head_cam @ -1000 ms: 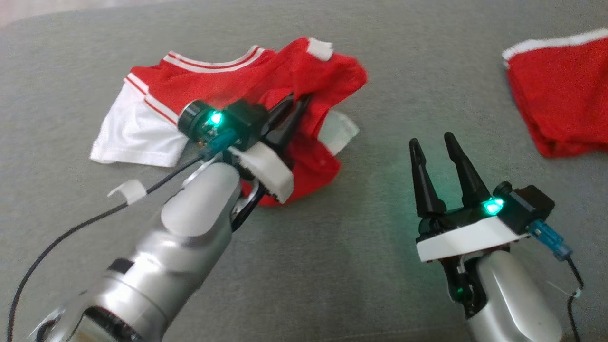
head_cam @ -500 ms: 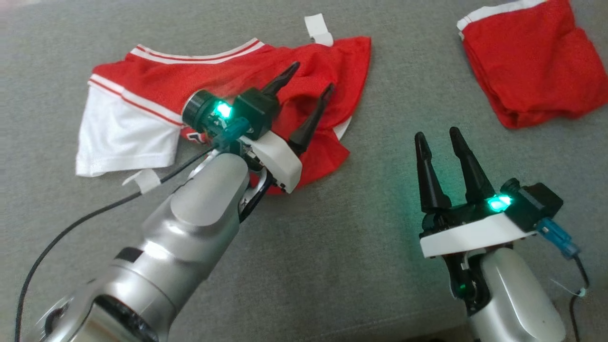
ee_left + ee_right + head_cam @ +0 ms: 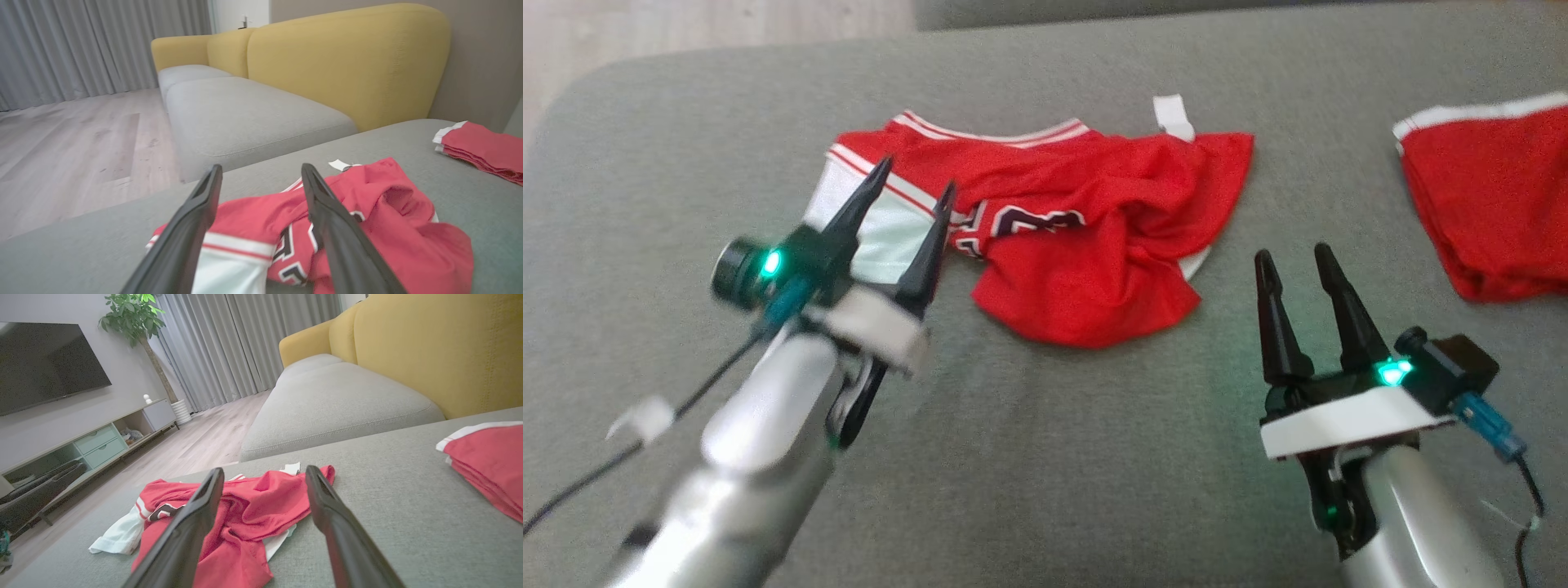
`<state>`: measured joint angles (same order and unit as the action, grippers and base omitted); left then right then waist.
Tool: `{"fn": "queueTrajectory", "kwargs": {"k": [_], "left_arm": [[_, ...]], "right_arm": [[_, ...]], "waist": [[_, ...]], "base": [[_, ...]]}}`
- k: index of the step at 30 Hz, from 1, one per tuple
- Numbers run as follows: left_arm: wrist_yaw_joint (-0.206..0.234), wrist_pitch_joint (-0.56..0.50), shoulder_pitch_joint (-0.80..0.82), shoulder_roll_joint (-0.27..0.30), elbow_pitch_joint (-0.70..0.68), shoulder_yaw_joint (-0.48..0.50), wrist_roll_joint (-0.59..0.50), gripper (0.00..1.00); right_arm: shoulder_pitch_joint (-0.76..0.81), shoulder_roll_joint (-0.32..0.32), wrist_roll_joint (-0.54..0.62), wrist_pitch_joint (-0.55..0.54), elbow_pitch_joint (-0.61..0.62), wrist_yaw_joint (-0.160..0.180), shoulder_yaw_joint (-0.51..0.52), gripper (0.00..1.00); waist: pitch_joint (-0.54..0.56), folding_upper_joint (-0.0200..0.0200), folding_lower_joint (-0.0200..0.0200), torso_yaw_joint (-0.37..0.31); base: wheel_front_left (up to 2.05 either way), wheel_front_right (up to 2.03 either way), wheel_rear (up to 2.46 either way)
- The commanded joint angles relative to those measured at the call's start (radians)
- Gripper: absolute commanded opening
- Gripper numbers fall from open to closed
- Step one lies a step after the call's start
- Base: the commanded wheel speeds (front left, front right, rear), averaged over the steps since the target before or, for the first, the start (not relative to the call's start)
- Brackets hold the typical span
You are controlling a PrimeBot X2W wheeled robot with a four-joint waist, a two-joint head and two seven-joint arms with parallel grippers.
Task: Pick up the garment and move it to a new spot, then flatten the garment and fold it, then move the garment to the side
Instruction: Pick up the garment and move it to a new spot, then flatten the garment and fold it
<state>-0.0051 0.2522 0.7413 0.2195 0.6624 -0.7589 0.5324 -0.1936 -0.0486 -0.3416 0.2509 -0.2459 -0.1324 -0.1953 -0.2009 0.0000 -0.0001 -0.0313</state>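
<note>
While both sets of fingers stood spread and empty, the left gripper (image 3: 915,178) hovered above the white panel at the 9 o'clock end of the garment (image 3: 1094,269); contact with the cloth could not be confirmed. The right gripper (image 3: 1294,253) stood clear at the garment's 4 o'clock. The garment lay crumpled on the grey cushion (image 3: 1045,457), its red body bunched toward 3 o'clock. A second red garment (image 3: 1494,204), folded, lay well apart at 3 o'clock. Placement appeared done, with flattening judged in hand. The next move called for pinching opposite edges, single layer only, and drawing the cloth flat.
</note>
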Motion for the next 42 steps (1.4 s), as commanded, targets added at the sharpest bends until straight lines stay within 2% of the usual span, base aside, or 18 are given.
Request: {"fn": "queueTrajectory", "kwargs": {"k": [1,6,7,9,10,14,21,25,30,35,39,42], "left_arm": [[0.024,0.009,-0.045,0.062,-0.085,0.071,-0.01,1.0],[0.079,0.009,-0.254,0.126,-0.245,0.143,-0.027,1.0],[0.113,0.009,-0.341,0.131,-0.311,0.179,-0.036,1.0],[0.128,0.009,-0.387,0.126,-0.343,0.197,-0.036,1.0],[0.146,0.009,-0.471,0.11,-0.4,0.231,-0.036,1.0],[0.157,0.009,-0.55,0.086,-0.465,0.277,-0.06,1.0],[0.126,0.009,-0.581,0.05,-0.489,0.308,-0.124,1.0],[0.105,0.009,-0.573,0.019,-0.479,0.326,-0.142,1.0],[0.077,0.009,-0.558,-0.021,-0.457,0.333,-0.157,1.0],[0.042,0.009,-0.536,-0.057,-0.433,0.343,-0.179,1.0],[0.021,0.009,-0.523,-0.078,-0.417,0.361,-0.196,1.0],[0.007,0.009,-0.519,-0.09,-0.408,0.373,-0.21,1.0]], "right_arm": [[0.007,-0.002,0.009,0.011,0.021,0.002,-0.016,1.0],[0.028,-0.002,0.014,0.011,0.012,0.002,-0.008,1.0],[0.037,-0.002,0.016,0.011,0.008,0.002,-0.006,1.0],[0.041,-0.002,0.017,0.011,0.007,0.002,-0.007,1.0],[0.046,-0.002,0.02,0.011,0.003,0.002,-0.005,1.0],[0.05,-0.002,0.025,0.011,-0.002,0.002,0.002,1.0],[0.04,-0.002,0.057,0.011,-0.015,0.002,0.012,1.0],[-0.051,-0.002,0.134,-0.035,-0.07,0.002,0.07,1.0],[-0.202,-0.002,0.194,-0.169,-0.176,0.002,0.2,1.0],[-0.342,-0.002,0.26,-0.29,-0.355,0.002,0.373,1.0],[-0.42,-0.002,0.333,-0.319,-0.493,0.002,0.495,1.0],[-0.462,-0.002,0.375,-0.316,-0.587,0.002,0.545,1.0]], "waist": [[0.048,0.0,0.0001,0.05],[0.077,0.0,0.0001,0.081],[0.086,0.0,0.0001,0.089],[0.088,0.0,0.0001,0.091],[0.091,0.0,0.0001,0.093],[0.095,0.0,0.0001,0.101],[0.098,0.0,0.0001,0.128],[0.069,0.0,0.0001,0.161],[0.019,0.0,0.0001,0.207],[-0.02,0.0,0.0001,0.256],[-0.033,0.0,0.0001,0.284],[-0.037,0.0,0.0001,0.296]], "base": [[0.0,0.0,0.0],[0.0,0.0,0.0],[0.0,0.0,0.0],[0.0,0.0,0.0],[0.0,0.0,0.0],[0.0,0.0,0.0],[0.0,0.0,0.0],[0.0,0.0,0.0],[0.0,0.0,0.0],[0.0,0.0,0.0],[0.0,0.0,0.0],[0.0,0.0,0.0]]}}
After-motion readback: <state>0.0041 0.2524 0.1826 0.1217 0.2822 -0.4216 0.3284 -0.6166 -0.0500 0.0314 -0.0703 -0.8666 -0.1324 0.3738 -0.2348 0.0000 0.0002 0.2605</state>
